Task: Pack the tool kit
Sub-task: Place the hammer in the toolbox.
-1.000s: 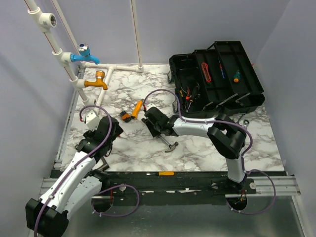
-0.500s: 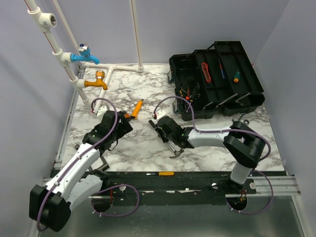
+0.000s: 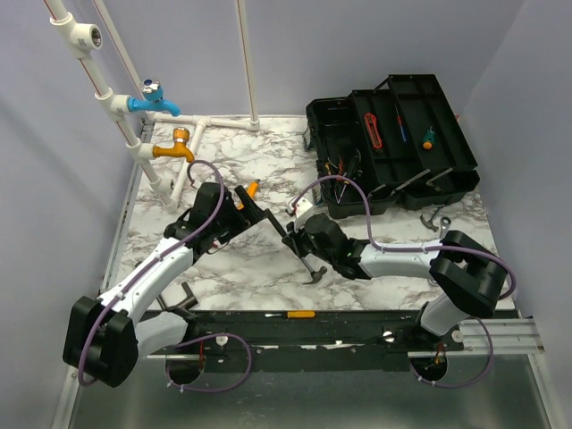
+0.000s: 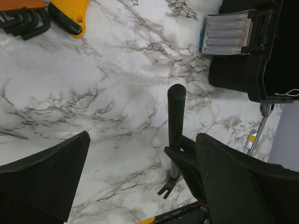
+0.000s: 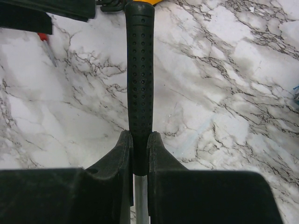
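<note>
Right gripper (image 5: 139, 142) clamped on hammer (image 5: 140, 70), handle pointing far-left; toolbox (image 3: 375, 195) lies far-right; left gripper (image 3: 255, 207) spread wide, nothing in its grip.

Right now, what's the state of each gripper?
Left gripper: open, holding nothing.
Right gripper: shut on the hammer, at its handle.

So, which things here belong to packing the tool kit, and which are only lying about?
Part of the job:
toolbox, open
hammer, held in the right gripper
hex keys
yellow-handled screwdriver at the near edge

Just lying about:
blue tap
orange tap
white pipes
</note>
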Available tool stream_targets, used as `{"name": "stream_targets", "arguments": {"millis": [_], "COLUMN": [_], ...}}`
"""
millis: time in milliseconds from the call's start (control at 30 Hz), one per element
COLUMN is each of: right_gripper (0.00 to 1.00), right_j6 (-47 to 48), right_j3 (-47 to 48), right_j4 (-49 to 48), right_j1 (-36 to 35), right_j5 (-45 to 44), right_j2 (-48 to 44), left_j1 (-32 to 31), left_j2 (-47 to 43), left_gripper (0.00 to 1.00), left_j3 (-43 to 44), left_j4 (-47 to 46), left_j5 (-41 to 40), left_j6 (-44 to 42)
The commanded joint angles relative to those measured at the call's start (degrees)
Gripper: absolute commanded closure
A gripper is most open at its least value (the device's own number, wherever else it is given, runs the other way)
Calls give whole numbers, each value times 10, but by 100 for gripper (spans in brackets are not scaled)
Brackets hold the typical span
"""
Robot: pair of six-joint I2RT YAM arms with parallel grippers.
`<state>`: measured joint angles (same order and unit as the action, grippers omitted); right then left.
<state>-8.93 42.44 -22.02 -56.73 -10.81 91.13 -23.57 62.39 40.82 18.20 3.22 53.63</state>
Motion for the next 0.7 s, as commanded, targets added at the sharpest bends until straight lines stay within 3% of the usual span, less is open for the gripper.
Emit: {"name": "stream_targets", "arguments": {"millis": [0, 133, 400, 500, 600, 667], "right_gripper": [99, 99, 99, 99, 99, 99], "right_j6": [10, 13, 21, 22, 21, 18], "right_j3": [-10, -8, -13, -13, -7, 0], "right_j4": [-44, -39, -47, -46, -41, -33], "right_j1": [-3, -3, -4, -3, -4, -3], "right_j5": [33, 42, 75, 77, 69, 54], "right_j2": [-23, -23, -26, -25, -15, -6], "left_j1": [2, -7, -21, -30, -35, -36], "left_j2": [45, 88, 156, 167, 166, 164], "left_gripper": [2, 2, 24, 44, 82, 100], "left_j3": [10, 20, 32, 43, 43, 43], "left_j4": [-75, -97, -123, -123, -123, -116], "left_j5": [61, 68, 60, 54, 48, 46], "left_j6": [38, 51, 96, 96, 100, 106]}}
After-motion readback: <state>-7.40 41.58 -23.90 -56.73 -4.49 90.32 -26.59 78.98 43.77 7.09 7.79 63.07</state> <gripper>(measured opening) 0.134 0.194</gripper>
